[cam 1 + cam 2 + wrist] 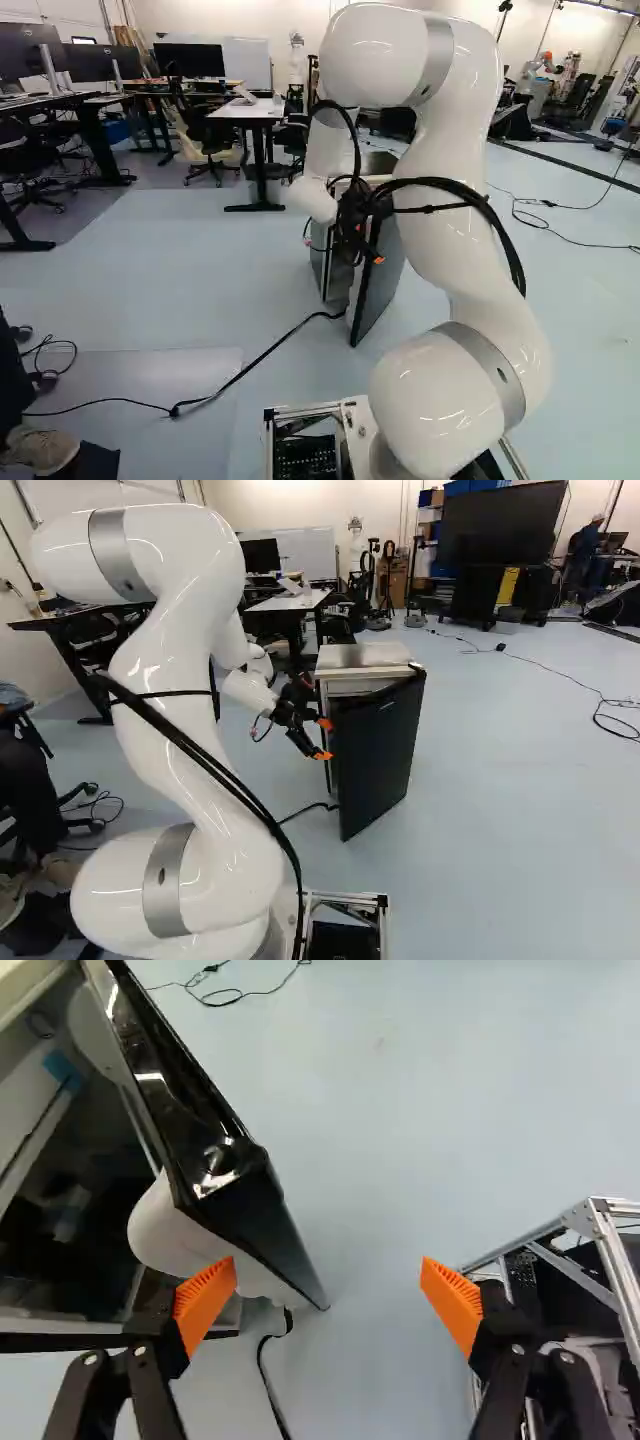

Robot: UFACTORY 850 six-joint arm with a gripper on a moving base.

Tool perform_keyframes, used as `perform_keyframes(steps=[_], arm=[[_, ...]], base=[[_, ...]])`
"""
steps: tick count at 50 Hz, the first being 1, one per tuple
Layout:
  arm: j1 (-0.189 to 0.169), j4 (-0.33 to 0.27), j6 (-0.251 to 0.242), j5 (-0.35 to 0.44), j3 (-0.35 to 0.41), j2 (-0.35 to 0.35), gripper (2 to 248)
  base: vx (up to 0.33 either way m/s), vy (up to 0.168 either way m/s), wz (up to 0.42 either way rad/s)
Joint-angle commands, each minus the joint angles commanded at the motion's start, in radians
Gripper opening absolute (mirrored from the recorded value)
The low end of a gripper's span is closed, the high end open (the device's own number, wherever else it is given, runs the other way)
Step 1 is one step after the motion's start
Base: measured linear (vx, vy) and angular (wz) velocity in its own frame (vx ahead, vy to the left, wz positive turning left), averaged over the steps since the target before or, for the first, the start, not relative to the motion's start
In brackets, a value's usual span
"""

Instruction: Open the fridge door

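Note:
In the right base view my gripper [322, 740] is at the door's free edge, on the side of the fridge's opening. The small fridge [362, 658] stands on the floor with its black door [375, 755] swung partly out. From the wrist, the gripper [328, 1295] has its two orange-padded fingers wide apart, nothing held between them. One finger is close beside the white inner side of the door [255, 1200]; whether it touches, I cannot tell. Beyond that finger, part of the dark fridge interior [60, 1200] shows through the gap.
The base's metal frame [600, 1260] lies beyond the other finger. A black cable [250, 365] runs over the floor toward the fridge. Desks [262, 110] and chairs stand behind. At the left base view's near left corner is a person's shoe [42, 450]. Another robot [545, 68] stands far back.

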Motion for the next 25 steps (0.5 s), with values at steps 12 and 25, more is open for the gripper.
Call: perform_keyframes(steps=[12, 25], arm=[[0.000, 0.019, 0.000, 0.003, 0.016, 0.008, 247], [-0.001, 0.024, 0.000, 0.053, 0.017, 0.009, 247]], base=[[0.000, 0.000, 0.000], [0.000, 0.000, 0.000]])
